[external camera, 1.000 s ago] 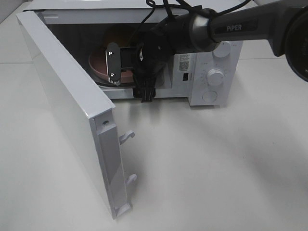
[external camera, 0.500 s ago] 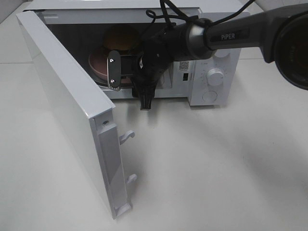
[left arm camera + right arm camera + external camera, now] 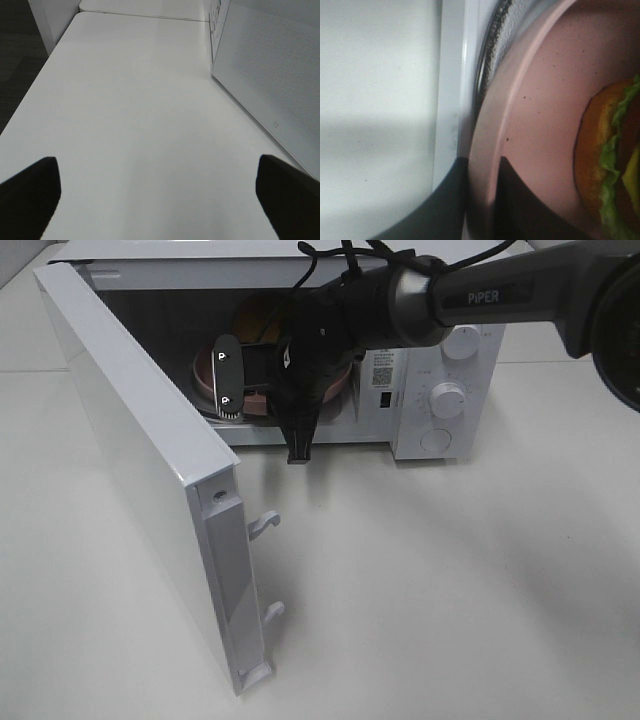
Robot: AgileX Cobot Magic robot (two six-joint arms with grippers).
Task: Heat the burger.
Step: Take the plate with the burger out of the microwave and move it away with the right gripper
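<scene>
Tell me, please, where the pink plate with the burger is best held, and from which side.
Grip the pink plate at its thin raised rim nearest the microwave opening, coming from the open front, one finger above and one below. The burger sits further in, leaving that edge free. The right end effector seems already pinched there.

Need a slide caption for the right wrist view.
Right gripper pinches the pink plate's rim, burger on it, at the microwave's sill.
</scene>
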